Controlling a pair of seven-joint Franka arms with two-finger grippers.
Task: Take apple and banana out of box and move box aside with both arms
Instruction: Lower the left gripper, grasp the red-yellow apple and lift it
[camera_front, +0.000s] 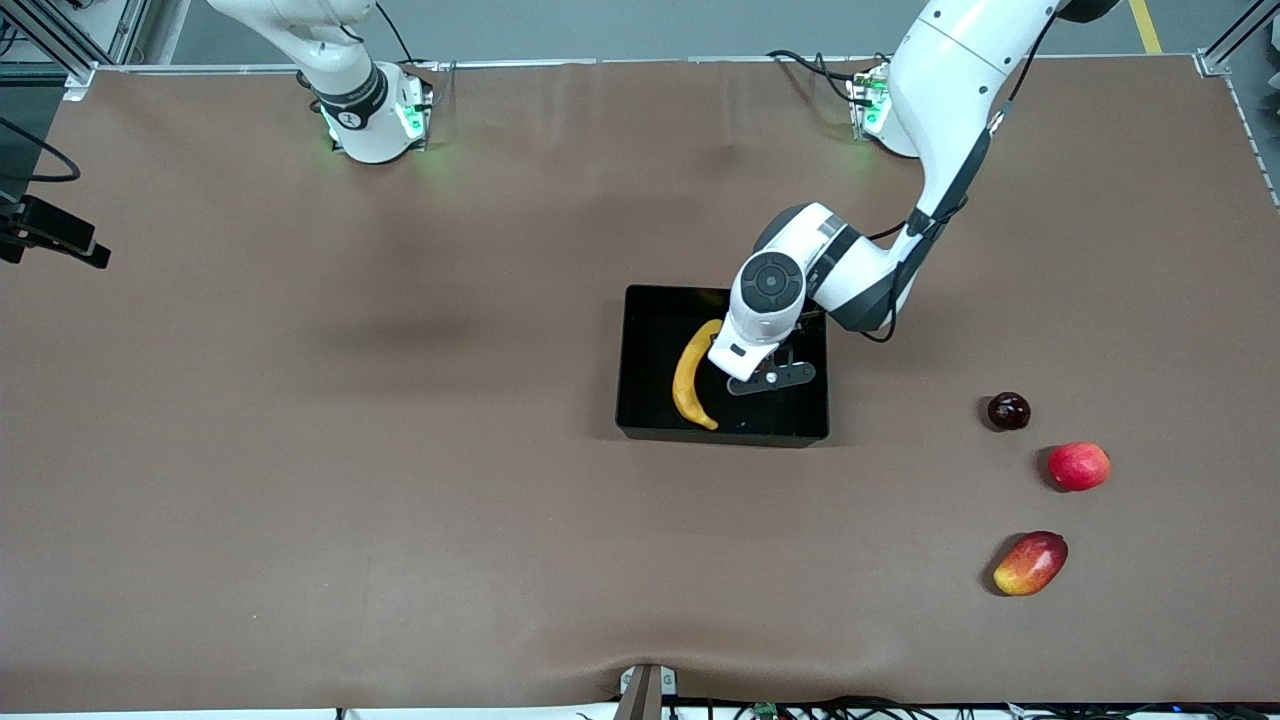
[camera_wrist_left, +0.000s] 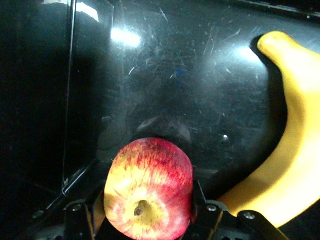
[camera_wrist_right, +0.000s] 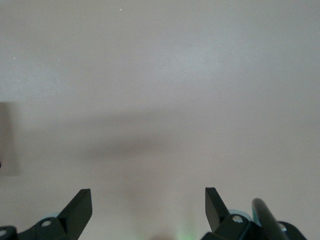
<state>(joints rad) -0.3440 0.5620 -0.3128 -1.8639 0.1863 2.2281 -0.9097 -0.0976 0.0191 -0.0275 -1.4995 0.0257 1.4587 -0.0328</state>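
Note:
The black bin (camera_front: 722, 436) stands mid-table with the yellow banana (camera_front: 688, 380) lying in it. My left gripper (camera_front: 770, 380) is down inside the bin beside the banana. In the left wrist view it (camera_wrist_left: 149, 212) is shut on the small red apple with yellow flecks (camera_wrist_left: 149, 190), held just above the bin's glossy floor (camera_wrist_left: 175, 75), with the banana (camera_wrist_left: 285, 150) close alongside. The apple is hidden under the hand in the front view. My right gripper (camera_wrist_right: 148, 205) is open and empty over bare table; the right arm (camera_front: 345, 90) waits near its base.
Toward the left arm's end of the table lie a small dark red round fruit (camera_front: 1008, 411), a larger plain red round fruit (camera_front: 1079, 466) and, nearest the front camera, an oval red-and-yellow mango (camera_front: 1031, 563). Brown table surface surrounds the bin.

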